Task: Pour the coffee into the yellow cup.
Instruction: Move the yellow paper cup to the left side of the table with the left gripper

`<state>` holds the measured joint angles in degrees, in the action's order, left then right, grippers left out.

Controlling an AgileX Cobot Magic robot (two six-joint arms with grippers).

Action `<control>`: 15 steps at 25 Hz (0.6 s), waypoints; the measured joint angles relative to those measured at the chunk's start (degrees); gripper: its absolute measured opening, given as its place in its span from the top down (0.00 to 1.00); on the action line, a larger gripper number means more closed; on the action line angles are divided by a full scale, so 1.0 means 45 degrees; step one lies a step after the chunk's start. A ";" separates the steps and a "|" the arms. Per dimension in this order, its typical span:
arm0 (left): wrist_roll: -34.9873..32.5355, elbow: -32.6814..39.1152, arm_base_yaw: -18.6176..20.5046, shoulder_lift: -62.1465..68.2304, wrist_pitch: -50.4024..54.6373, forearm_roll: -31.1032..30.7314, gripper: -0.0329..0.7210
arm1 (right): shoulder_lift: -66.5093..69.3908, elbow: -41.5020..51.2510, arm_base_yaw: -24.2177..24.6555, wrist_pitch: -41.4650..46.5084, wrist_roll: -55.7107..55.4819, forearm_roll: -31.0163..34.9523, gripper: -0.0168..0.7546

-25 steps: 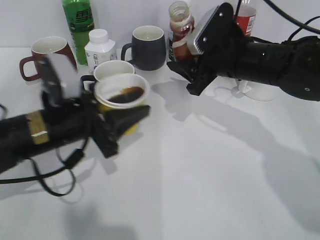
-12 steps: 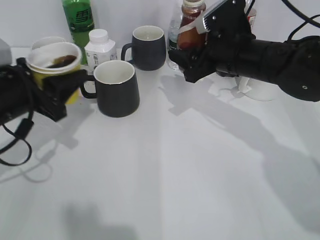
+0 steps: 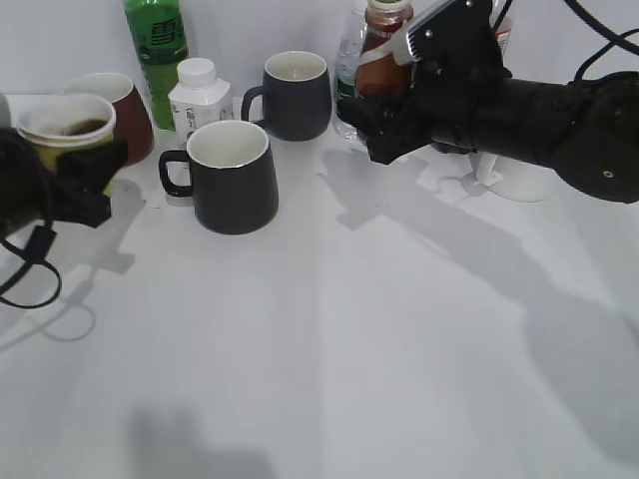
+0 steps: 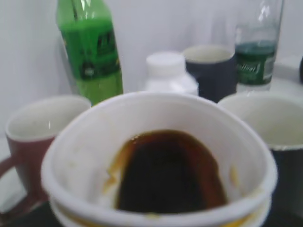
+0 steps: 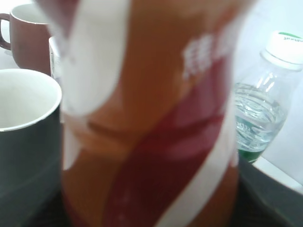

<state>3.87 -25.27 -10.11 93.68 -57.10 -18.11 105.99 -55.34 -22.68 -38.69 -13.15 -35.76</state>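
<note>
The yellow cup (image 3: 50, 140) is at the far left, in front of a dark-red mug (image 3: 128, 112). My left gripper (image 3: 70, 190) is shut on it. In the left wrist view the cup (image 4: 90, 142) fills the frame, with a pool of dark coffee (image 4: 165, 175) in its white inside. The coffee bottle (image 3: 383, 55) stands upright at the back middle. Its neck is open and brown liquid is inside. My right gripper (image 3: 391, 125) is shut on its lower body. The bottle's brown-red-white label (image 5: 151, 118) fills the right wrist view. The jaws are hidden in both wrist views.
A dark mug (image 3: 235, 180) stands left of centre. A second dark mug (image 3: 297, 95), a white pill bottle (image 3: 198, 95) and a green bottle (image 3: 156, 45) stand behind it. A clear water bottle (image 5: 258, 109) is behind the coffee bottle. A white object (image 3: 519, 182) sits under the right arm.
My left gripper carried the yellow cup from the middle to the far left. My right gripper turned the coffee bottle more upright, then held still.
</note>
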 joint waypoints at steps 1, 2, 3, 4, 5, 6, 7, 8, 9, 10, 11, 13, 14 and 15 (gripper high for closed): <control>-0.0061 -0.0086 0.0000 0.0280 0.0000 0.0124 0.41 | 0.0000 0.0000 0.0000 0.0000 0.0000 0.0000 0.33; -0.0091 -0.0163 0.0000 0.0542 -0.0068 0.0267 0.41 | 0.0000 0.0000 0.0000 0.0000 0.0000 0.0011 0.33; -0.0108 -0.0261 0.0000 0.0880 -0.0213 0.0461 0.41 | 0.0000 0.0000 0.0000 0.0000 0.0000 0.0011 0.33; -0.0119 -0.0355 0.0000 0.1244 -0.0555 0.0676 0.41 | 0.0000 0.0000 0.0000 0.0000 0.0000 0.0011 0.33; -0.0119 -0.0446 0.0000 0.1631 -0.1019 0.0803 0.41 | 0.0000 0.0000 0.0000 0.0000 0.0000 0.0011 0.33; -0.0119 -0.0512 0.0000 0.1954 -0.1544 0.0896 0.41 | 0.0000 0.0000 0.0000 0.0009 0.0000 0.0011 0.33; -0.0119 -0.0601 0.0000 0.2316 -0.1899 0.0926 0.41 | 0.0000 0.0000 0.0000 0.0013 0.0000 0.0011 0.33; -0.0124 -0.0703 0.0000 0.2666 -0.2177 0.0936 0.41 | 0.0000 0.0000 0.0000 0.0038 0.0000 0.0011 0.33; -0.0124 -0.0783 0.0000 0.2941 -0.2315 0.0948 0.41 | 0.0000 0.0000 0.0000 0.0053 -0.0005 0.0011 0.33; -0.0124 -0.0882 0.0000 0.3240 -0.2368 0.0960 0.41 | 0.0000 0.0000 0.0000 0.0064 -0.0005 0.0011 0.33; -0.0124 -0.0987 0.0000 0.3528 -0.2382 0.0975 0.41 | 0.0000 0.0000 0.0000 0.0078 -0.0005 0.0011 0.33; -0.0215 -0.1130 0.0000 0.3982 -0.2382 0.1001 0.41 | 0.0000 0.0000 0.0000 0.0091 -0.0005 0.0011 0.33; -0.0341 -0.1188 0.0000 0.4181 -0.2382 0.1006 0.41 | 0.0000 0.0000 0.0000 0.0103 -0.0018 0.0011 0.33; -0.0531 -0.1258 0.0000 0.4327 -0.2559 0.1020 0.41 | 0.0000 0.0000 0.0000 0.0101 -0.0016 0.0011 0.33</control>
<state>1.48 -30.93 -10.11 113.16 -68.61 -13.52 105.99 -55.34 -22.68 -38.24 -13.23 -35.71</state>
